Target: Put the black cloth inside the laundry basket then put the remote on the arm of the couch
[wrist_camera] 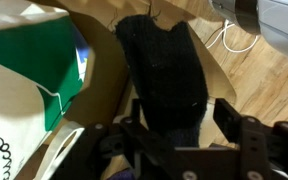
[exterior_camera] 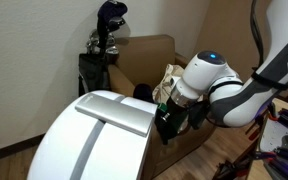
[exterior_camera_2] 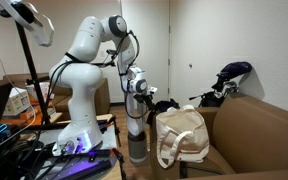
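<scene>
Gripper (wrist_camera: 179,128) is closing on the black cloth (wrist_camera: 164,65). In the wrist view the fabric runs from between the fingers (wrist_camera: 236,122) and hangs flat and slack over tan upholstery. Fingers sit fairly wide with the cloth bunched in the gap.

Laundry basket (wrist_camera: 39,60) is just beside the cloth in the wrist view, green panel and cream wall showing, with a narrow tan strip between them. Cloth is outside the basket, not in it.

In an exterior view the gripper (exterior_camera_2: 142,103) points down, level with the top of the laundry basket (exterior_camera_2: 182,135). The basket stands upright at the near end of the couch (exterior_camera_2: 259,130), loop handle drooping down its front. Dark fabric shows just beside the gripper toward the basket.

In an exterior view the gripper (exterior_camera: 167,118) sits below the basket's (exterior_camera: 171,80) rim, partly hidden by a white domed shape (exterior_camera: 94,140). Can't tell contact with the basket from there.

Golf bag (exterior_camera_2: 229,78) stands behind the couch. Wooden floor (wrist_camera: 254,70) with a white cable (wrist_camera: 224,38) is on the far side of the cloth.
</scene>
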